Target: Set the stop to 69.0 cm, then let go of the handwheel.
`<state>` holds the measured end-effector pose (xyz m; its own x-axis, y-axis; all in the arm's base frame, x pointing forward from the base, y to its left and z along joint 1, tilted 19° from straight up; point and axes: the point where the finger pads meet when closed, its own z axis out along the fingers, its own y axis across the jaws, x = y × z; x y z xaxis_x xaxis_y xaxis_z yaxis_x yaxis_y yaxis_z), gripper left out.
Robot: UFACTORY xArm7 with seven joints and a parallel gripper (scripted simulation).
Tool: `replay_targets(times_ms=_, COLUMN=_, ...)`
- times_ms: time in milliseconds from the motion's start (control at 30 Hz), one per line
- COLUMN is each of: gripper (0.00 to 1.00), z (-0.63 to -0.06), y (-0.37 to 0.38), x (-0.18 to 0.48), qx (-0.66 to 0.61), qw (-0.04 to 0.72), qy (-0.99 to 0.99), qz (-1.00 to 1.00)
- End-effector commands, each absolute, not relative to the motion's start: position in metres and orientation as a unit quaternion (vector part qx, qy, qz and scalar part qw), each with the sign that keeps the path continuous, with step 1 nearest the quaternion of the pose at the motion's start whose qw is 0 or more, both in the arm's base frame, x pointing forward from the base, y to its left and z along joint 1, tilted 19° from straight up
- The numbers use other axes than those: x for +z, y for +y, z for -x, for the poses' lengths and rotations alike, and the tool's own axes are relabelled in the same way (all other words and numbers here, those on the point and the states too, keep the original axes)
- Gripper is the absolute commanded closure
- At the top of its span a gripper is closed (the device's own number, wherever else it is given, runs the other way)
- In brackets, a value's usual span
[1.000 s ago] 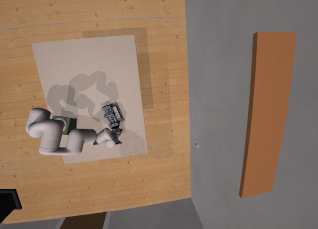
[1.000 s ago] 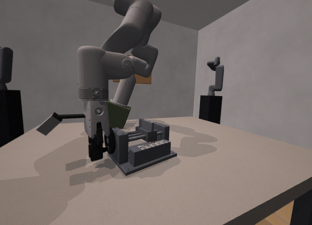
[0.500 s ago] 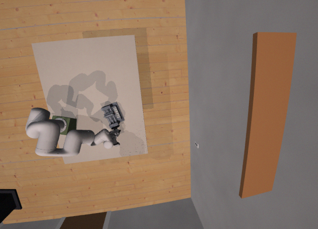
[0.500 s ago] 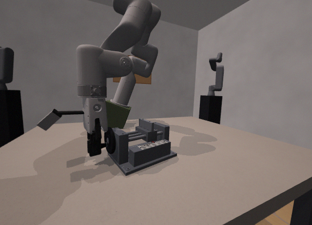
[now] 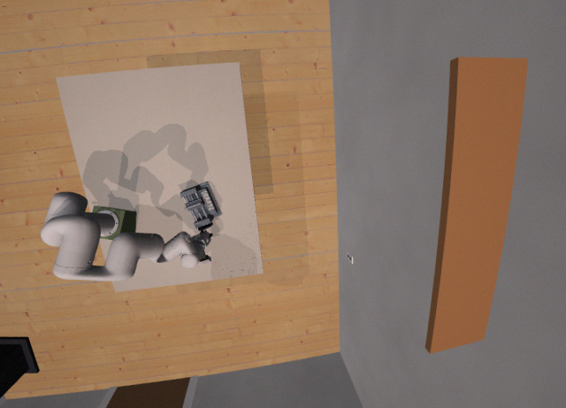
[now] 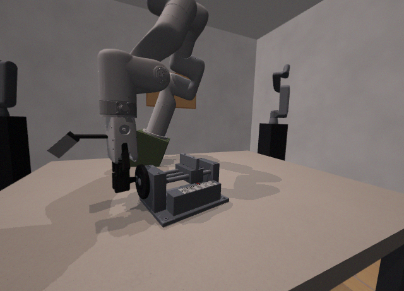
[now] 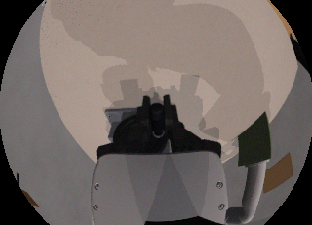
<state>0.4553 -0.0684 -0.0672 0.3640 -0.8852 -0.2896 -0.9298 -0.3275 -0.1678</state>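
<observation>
- My end effector [image 6: 120, 180] points down, fingers clamped on the crank grip of the handwheel [image 6: 142, 182].
- Handwheel is a black disc on the near-left end plate of the grey stop fixture [image 6: 182, 191], which sits mid tabletop [image 6: 293, 216].
- Stop block [image 6: 190, 165] rides on the rods, toward the far end of the fixture.
- Scale strip [image 6: 199, 186] runs along the front bar with a small red mark; I can't read the numbers.
- Wrist view: fingers dark, close together, fixture beyond them.
- Green base [image 6: 151, 148] behind the arm.
</observation>
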Motion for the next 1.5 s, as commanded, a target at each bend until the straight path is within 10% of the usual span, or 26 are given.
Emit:
replay_targets(times_ms=0, gripper=0.94, z=-0.457, y=-0.072, x=-0.057, qx=0.071, qw=0.154, qy=0.56, qz=0.811)
replay_targets(times_ms=1467, gripper=0.94, z=-0.507, y=-0.053, x=-0.055, qx=0.071, qw=0.154, qy=0.56, qz=0.811)
